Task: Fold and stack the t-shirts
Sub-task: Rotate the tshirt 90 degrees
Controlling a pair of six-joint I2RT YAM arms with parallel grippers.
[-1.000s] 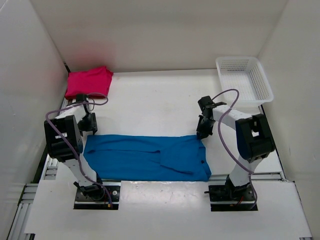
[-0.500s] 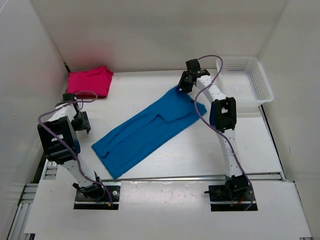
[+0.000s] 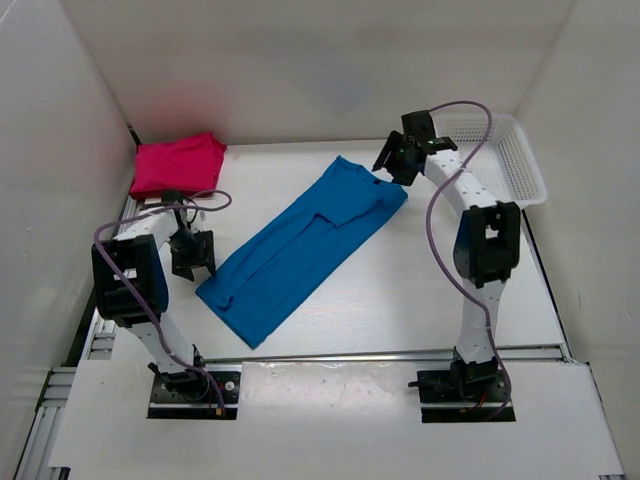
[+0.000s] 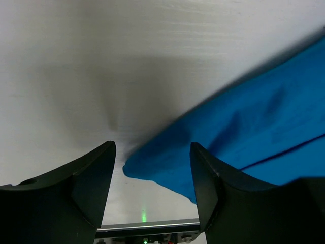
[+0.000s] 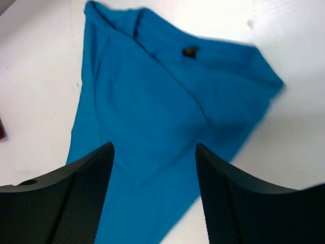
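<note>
As the table [image 3: 400, 290] stood: white and walled on three sides, it carried everything named below.
blue t-shirt [image 3: 300, 240]: lay mid-table as a long narrow strip, folded lengthwise with a sleeve flap turned onto the body; flat, softly creased, evenly bright.
long axis: ran slantwise from near left to far right, with the collar end at far right.
pink t-shirt [image 3: 178, 163]: sat folded in a compact block at the far left corner, well apart from the blue t-shirt; a darker edge showed under its near side, and whether that was another shirt could not be told.
basket [image 3: 520, 160]: white mesh, at the far right corner.
right gripper [image 3: 392, 163]: hovered just beside the collar end, jaws spread wide with nothing between them.
left gripper [image 3: 192, 255]: hung just left of the near-left end, jaws released and bare; the hem corner showed beyond the gap.
nearer arm: each had one end within reach, so a crosswise fold along the slant looked the likely next step.
collar tag [image 5: 190, 51]: small and dark, inside the neckline.
</note>
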